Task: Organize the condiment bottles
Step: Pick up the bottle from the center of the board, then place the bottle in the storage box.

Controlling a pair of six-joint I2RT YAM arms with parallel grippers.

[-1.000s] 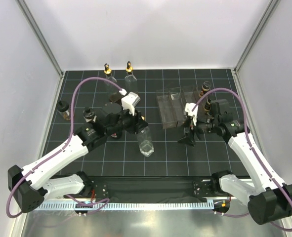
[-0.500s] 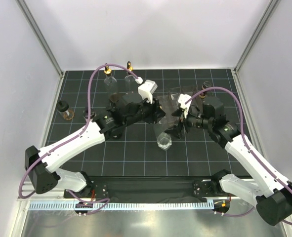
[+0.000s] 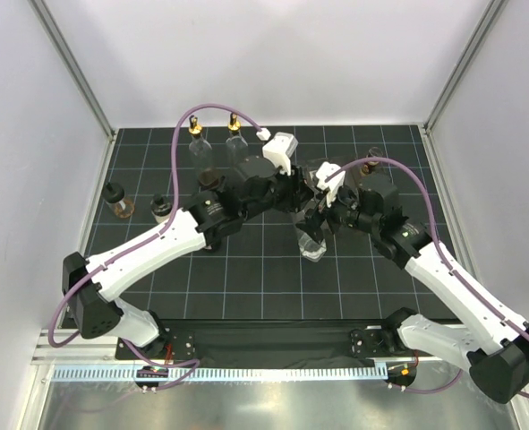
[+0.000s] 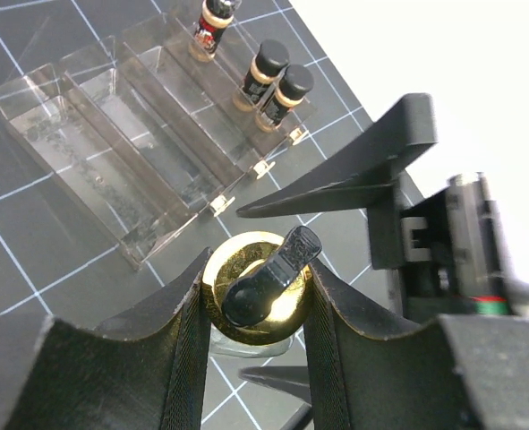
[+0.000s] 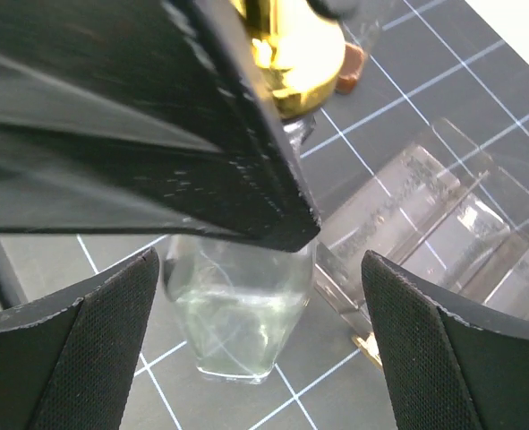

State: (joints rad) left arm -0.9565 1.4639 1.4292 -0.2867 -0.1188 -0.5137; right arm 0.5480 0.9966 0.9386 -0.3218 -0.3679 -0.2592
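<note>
Centre frame, beside the divided rack (image 4: pixel 112 143) — clear bottle (image 3: pixel 311 244), gold top pinched in the left claw (image 4: pixel 253 291). Right claw (image 5: pixel 257 269) spread around its body, apart from it; handover likely — right must close before left releases.

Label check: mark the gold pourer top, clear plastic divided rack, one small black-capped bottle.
gold pourer top (image 4: pixel 277 321), left wrist view, rim
clear plastic divided rack (image 4: pixel 148 154), left wrist view, compartment floor
small black-capped bottle (image 4: pixel 270 59), left wrist view, cap
</note>
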